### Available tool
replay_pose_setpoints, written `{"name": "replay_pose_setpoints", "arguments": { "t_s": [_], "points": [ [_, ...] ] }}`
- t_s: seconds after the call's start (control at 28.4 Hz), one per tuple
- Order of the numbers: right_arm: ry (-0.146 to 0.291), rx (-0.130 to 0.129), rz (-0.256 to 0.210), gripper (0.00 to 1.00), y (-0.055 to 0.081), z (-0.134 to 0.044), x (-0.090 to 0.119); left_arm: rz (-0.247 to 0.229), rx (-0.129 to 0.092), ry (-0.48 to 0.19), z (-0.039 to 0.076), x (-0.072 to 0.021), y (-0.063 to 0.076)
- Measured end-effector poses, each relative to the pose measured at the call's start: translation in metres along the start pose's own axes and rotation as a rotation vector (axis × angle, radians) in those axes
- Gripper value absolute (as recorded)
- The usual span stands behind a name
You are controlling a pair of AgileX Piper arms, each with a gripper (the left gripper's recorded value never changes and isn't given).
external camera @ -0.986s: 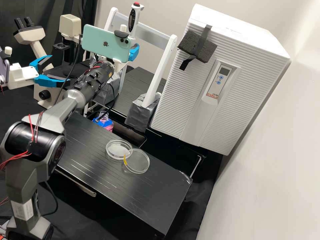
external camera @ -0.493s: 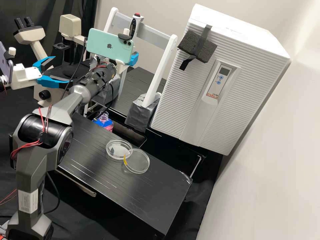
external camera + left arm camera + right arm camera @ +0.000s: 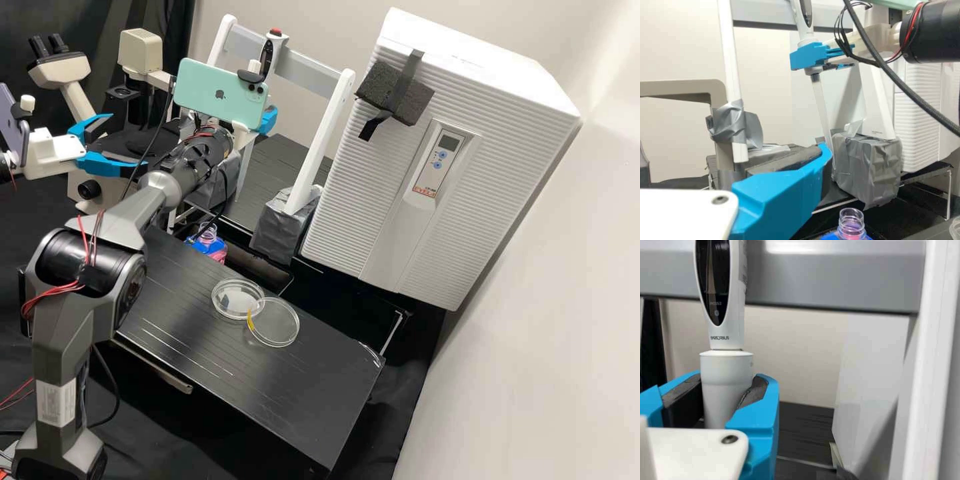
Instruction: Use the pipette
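Blue-fingered right hand clamped the white-and-black pipette upright by the far white stand, seemingly so its tip pointed down; left hand sat with fingers apart.

White pipette; pink bottle; grey tape; ribbed white cabinet.

Right arm: rises from its base at the near left, elbow bent, forearm stretched up and away. Right gripper: level, both blue fingers closed around the pipette barrel. Left gripper: far left, level, fingers spread with nothing between them.
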Motion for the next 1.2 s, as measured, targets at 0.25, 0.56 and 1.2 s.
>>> {"name": "replay_pose_setpoints", "arguments": {
  "t_s": [0.25,0.56,1.2],
  "points": [
    [-0.012,0.03,0.0,0.0,-0.001,0.0043,-0.0036,-0.003,-0.001,-0.011,0.0034,0.0009,0.0001],
    [-0.01,0.027,0.0,0.0,-0.0009,0.0041,-0.0036,-0.003,-0.001,-0.011,0.0034,0.0009,0.0001],
    [-0.039,0.007,0.022,1.0,-0.0007,0.0065,-0.0029,-0.014,-0.001,-0.009,0.0028,-0.0011,-0.0028]
  ]
}}
